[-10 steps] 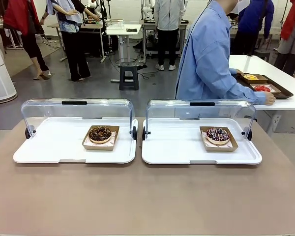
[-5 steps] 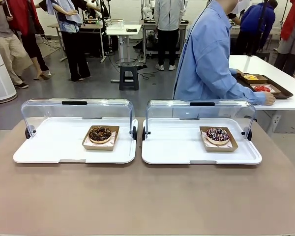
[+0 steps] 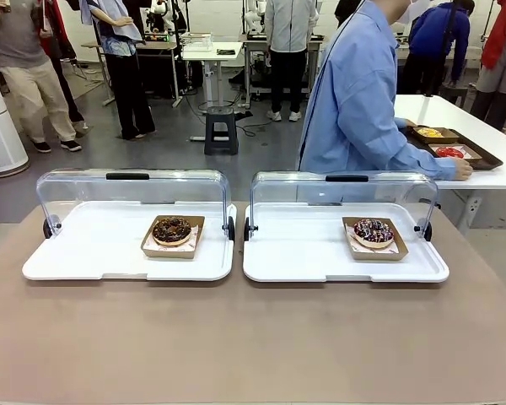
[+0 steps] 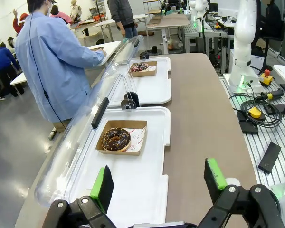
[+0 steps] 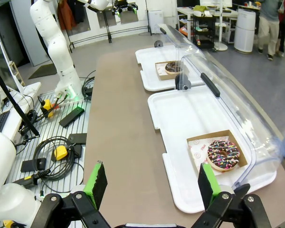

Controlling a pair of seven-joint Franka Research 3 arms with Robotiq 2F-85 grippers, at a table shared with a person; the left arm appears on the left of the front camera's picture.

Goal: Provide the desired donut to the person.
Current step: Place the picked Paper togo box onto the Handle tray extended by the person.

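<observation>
Table unchanged from a second ago: chocolate donut (image 3: 172, 229) sits toward the right end of the left tray (image 3: 84, 261), sprinkled donut (image 3: 374, 231) toward the right end of the right tray (image 3: 304, 266), lids up. Person (image 3: 358, 101) at the far right edge hasn't shifted, hand (image 3: 462, 170) on a side table. Left gripper (image 4: 159, 183) and right gripper (image 5: 152, 183) both spread, holding nothing.

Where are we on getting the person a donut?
Done: both tray lids are open. In hand: nothing; the left gripper and right gripper are open and empty. Left: the chocolate donut and sprinkled donut sit untouched, and the person faces the side table.
</observation>
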